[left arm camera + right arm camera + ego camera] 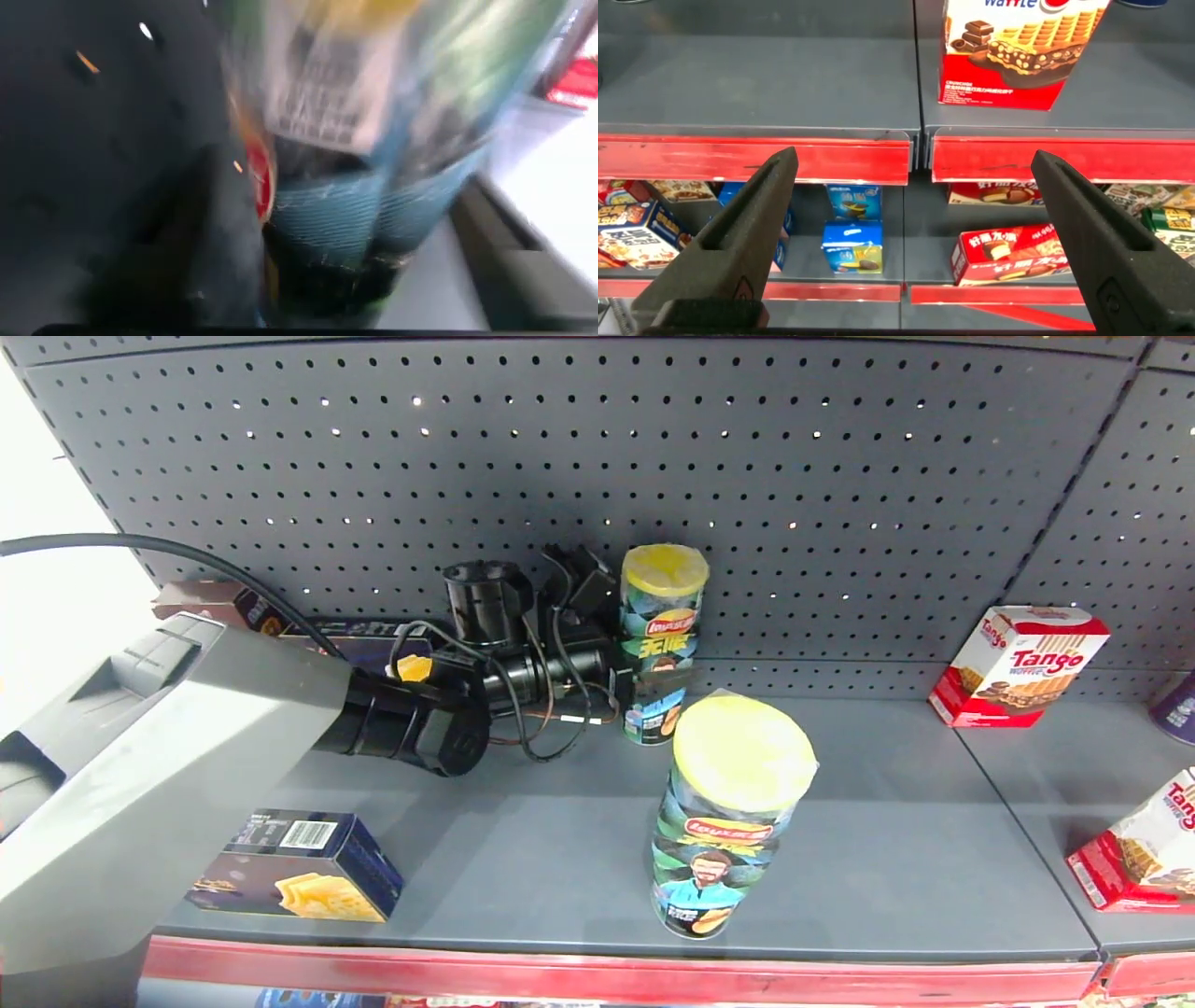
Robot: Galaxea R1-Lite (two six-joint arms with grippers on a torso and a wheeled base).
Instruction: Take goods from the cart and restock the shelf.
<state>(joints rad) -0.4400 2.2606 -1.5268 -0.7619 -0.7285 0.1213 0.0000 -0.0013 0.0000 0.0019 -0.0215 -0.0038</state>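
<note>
Grey steel shelf (915, 840), backed by perforated pegboard (747, 448), carries two tall cardboard chip cans with yellow plastic lids. The rear can (661, 616) stands upright at the shelf's back edge, just beside the pegboard, with the left tool (653, 683) up against its lower half. That tool is open and has let the can go, and the left wrist view offers only a smeared close-up of the can's glossy printed wall (374, 187). The front can (733, 803) stands nearer the shelf's front edge, apart from the first.

The right tool (915, 243) hangs released, its dark wedge-shaped jaws spread wide, before the red front rails (822, 157) of the shelves.

The risk appears to lie in the cans' shape: tall, narrow and smooth-sided, they would tip easily. A sideways drag as the left tool pulls away could topple the rear can into the front one, and the front can could roll off the edge.

A flat blue carton (299, 868) lies at the shelf's front-left corner, and a red-and-white wafer box (1022, 663) leans near the back right.
</note>
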